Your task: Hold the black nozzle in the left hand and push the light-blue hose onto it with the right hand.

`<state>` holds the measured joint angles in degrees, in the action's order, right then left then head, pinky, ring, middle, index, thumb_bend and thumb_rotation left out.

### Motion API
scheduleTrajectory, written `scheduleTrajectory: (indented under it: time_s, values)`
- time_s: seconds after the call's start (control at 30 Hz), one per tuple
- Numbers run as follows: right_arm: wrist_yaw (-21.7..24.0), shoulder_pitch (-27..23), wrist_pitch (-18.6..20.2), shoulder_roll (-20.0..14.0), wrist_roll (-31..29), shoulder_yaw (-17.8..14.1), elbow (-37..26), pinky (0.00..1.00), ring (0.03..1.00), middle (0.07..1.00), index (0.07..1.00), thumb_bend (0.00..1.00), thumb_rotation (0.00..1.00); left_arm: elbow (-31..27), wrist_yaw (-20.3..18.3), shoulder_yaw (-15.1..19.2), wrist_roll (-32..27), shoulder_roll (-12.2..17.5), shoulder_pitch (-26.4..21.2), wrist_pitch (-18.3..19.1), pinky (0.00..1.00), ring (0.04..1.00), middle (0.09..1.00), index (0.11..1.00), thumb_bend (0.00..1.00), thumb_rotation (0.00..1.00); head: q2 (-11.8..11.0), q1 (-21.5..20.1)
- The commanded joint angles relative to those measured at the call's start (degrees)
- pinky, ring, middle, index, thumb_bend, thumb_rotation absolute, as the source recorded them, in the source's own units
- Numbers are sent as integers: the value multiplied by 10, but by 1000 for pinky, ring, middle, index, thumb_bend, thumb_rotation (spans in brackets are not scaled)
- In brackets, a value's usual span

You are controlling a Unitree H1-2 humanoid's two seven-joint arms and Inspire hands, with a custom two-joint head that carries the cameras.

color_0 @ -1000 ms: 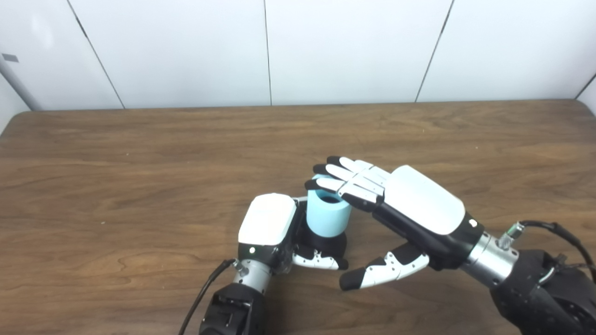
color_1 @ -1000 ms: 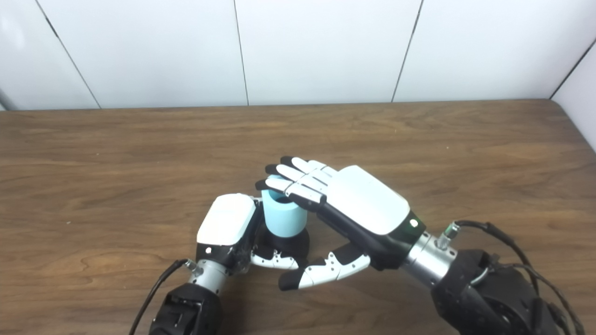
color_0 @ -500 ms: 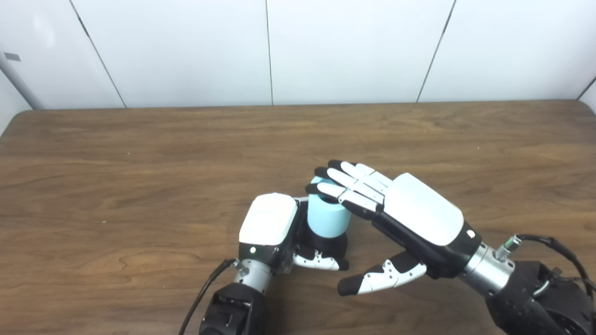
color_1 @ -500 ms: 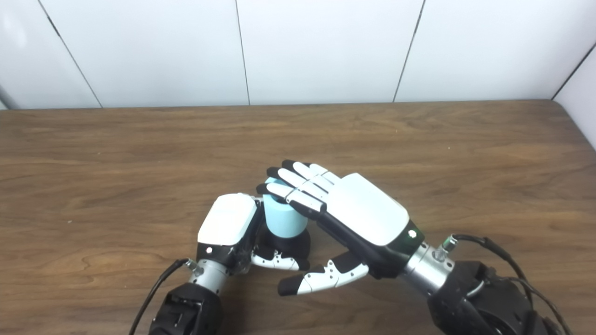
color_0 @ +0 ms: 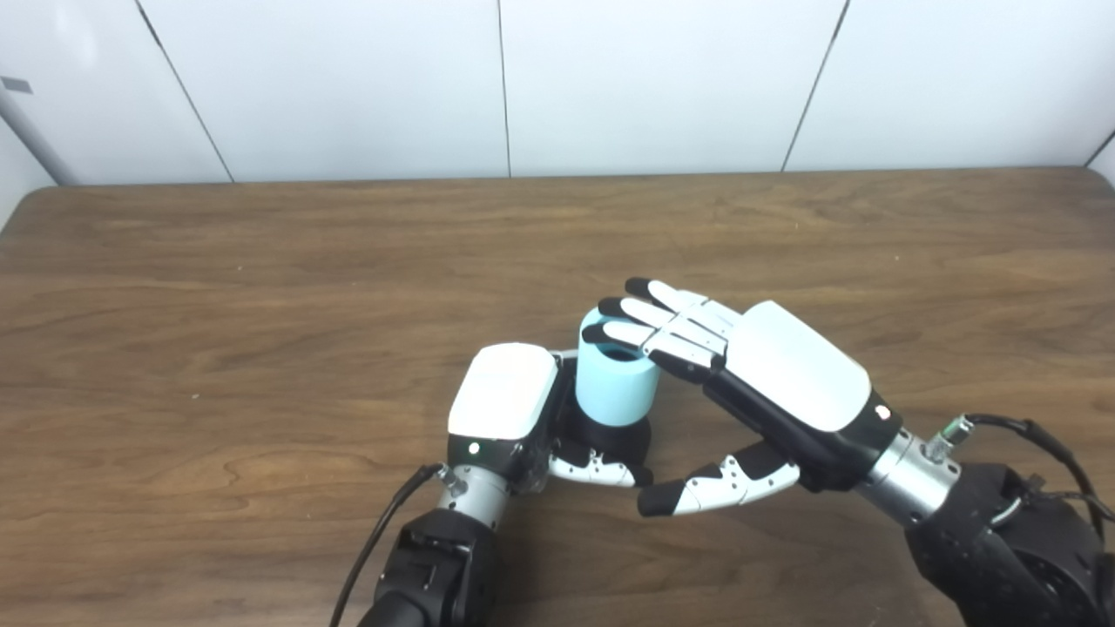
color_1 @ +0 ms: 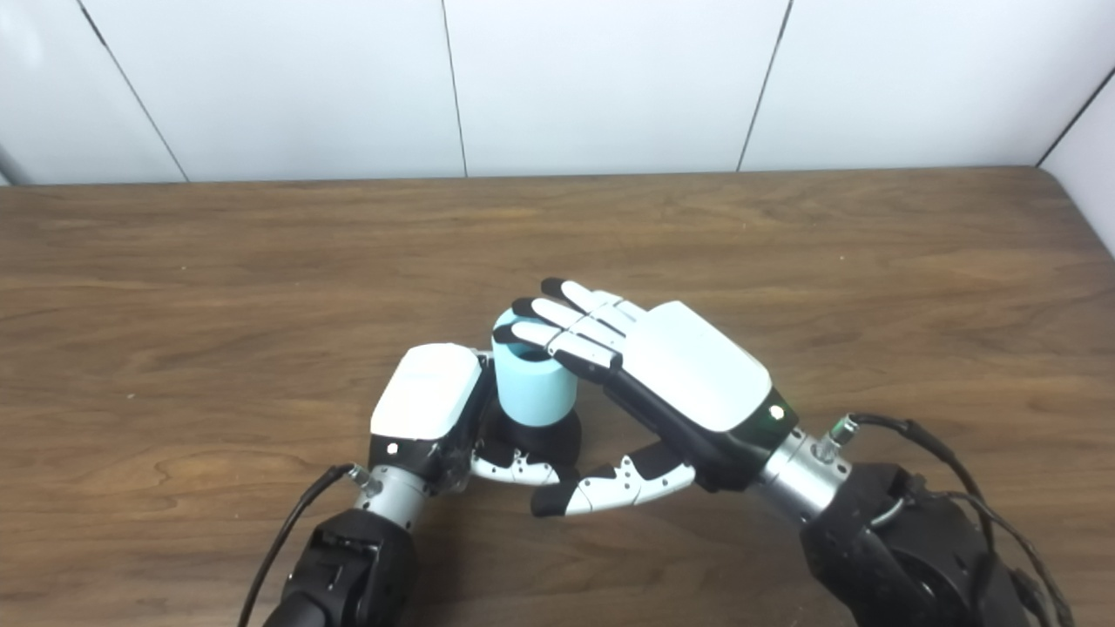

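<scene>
Wooden table (color_0: 261,287) spanning the whole width, backed by white wall panels (color_0: 662,78). Right of centre, right hand (color_0: 749,383) reaching in palm-down, fingers (color_0: 649,318) straight and spread, laid flat across the open top rim of the light-blue hose (color_0: 614,387); thumb stretched out low and apart beneath, near the table surface, gripping nothing. Beside it, left hand (color_0: 514,409) with its white back plate turned up, fingers curled around the black nozzle (color_0: 614,435) at the base, thumb wrapped across the front, holding it fast. Standing upright between the two hands, near the table's front middle: short light-blue hose piece, dark hollow showing at the top, lower end seated over the black nozzle. Only a narrow band of the nozzle visible below the blue. Dark cable (color_0: 379,544) trailing from the left wrist toward the bottom edge, another looping at the right forearm (color_0: 1037,435).
</scene>
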<state>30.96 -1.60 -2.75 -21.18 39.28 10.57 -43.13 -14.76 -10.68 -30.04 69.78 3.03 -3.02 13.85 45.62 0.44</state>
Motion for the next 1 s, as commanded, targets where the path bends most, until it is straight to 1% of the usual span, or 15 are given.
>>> scheduleTrajectory:
  time_s: [0.0, 0.17, 0.33, 0.47, 0.53, 0.63, 0.8, 0.97]
  values:
    - [4, 6, -9, -12, 3, -1, 7, 892, 961, 899, 858, 579, 967, 6, -26, -5, 5, 3, 8, 2, 731, 607, 501, 483, 523, 0, 1, 0]
    - [4, 19, -15, -10, 16, 16, 16, 924, 961, 905, 853, 584, 949, 4, -27, -4, 3, 3, 8, 0, 733, 600, 489, 486, 524, 0, 3, -1]
    - [1, 29, -25, -11, 28, 33, 16, 904, 953, 908, 845, 587, 941, 2, -28, -3, 0, 3, 9, 0, 746, 613, 507, 480, 522, 0, 5, -2]
    - [-1, 36, -31, -12, 39, 43, 18, 912, 955, 912, 846, 594, 943, 0, -28, -3, 0, 2, 10, -1, 750, 617, 514, 476, 521, 0, 6, -2]
    - [-4, 40, -35, -13, 43, 48, 20, 910, 954, 911, 847, 598, 949, 1, -25, -3, 1, 2, 10, -3, 742, 613, 513, 476, 521, 0, 7, -2]
    - [-9, 44, -39, -15, 51, 55, 24, 909, 953, 908, 848, 595, 934, 3, -23, -4, 6, 2, 9, -4, 738, 610, 510, 477, 522, 0, 7, -2]
    - [-14, 51, -44, -19, 70, 64, 27, 909, 952, 910, 854, 588, 920, 1, -30, -5, 9, 1, 8, -2, 746, 613, 512, 477, 522, 0, 9, -2]
    - [-24, 59, -43, -26, 70, 66, 30, 901, 950, 907, 852, 580, 909, 0, -39, -4, 10, -1, 6, 2, 757, 627, 516, 475, 521, 0, 10, -3]
